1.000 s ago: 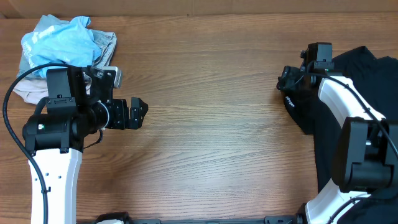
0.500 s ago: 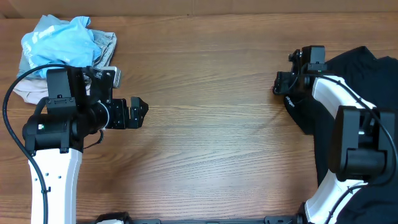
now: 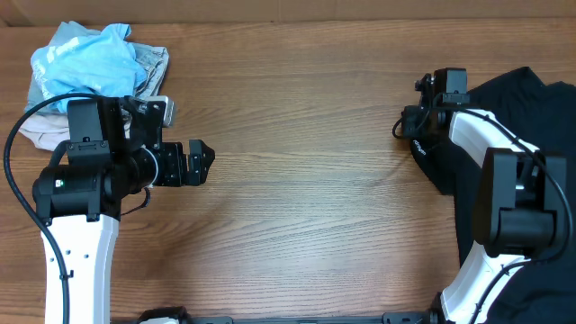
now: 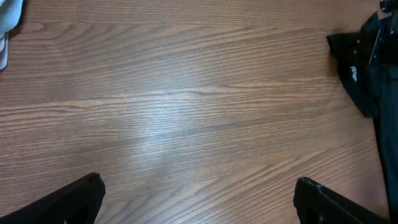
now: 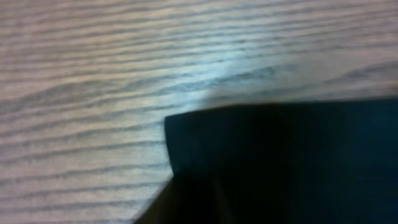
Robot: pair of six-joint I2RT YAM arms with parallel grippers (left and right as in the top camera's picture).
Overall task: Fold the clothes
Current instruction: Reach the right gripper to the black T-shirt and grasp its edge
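A black shirt with small white lettering lies at the table's right side, partly under my right arm. It also shows at the far right of the left wrist view. My right gripper is at the shirt's left edge, drawn narrow on the cloth. In the right wrist view the black fabric fills the jaw area and hides the fingers. My left gripper hovers open over bare wood, nothing between its fingertips.
A crumpled pile of clothes sits at the back left: a light-blue garment on top, a grey one beside it, a beige one below. The left arm's black cable loops by the pile.
My right gripper has come down onto the black shirt's edge and closed from wide open to narrow. The left arm has not moved.
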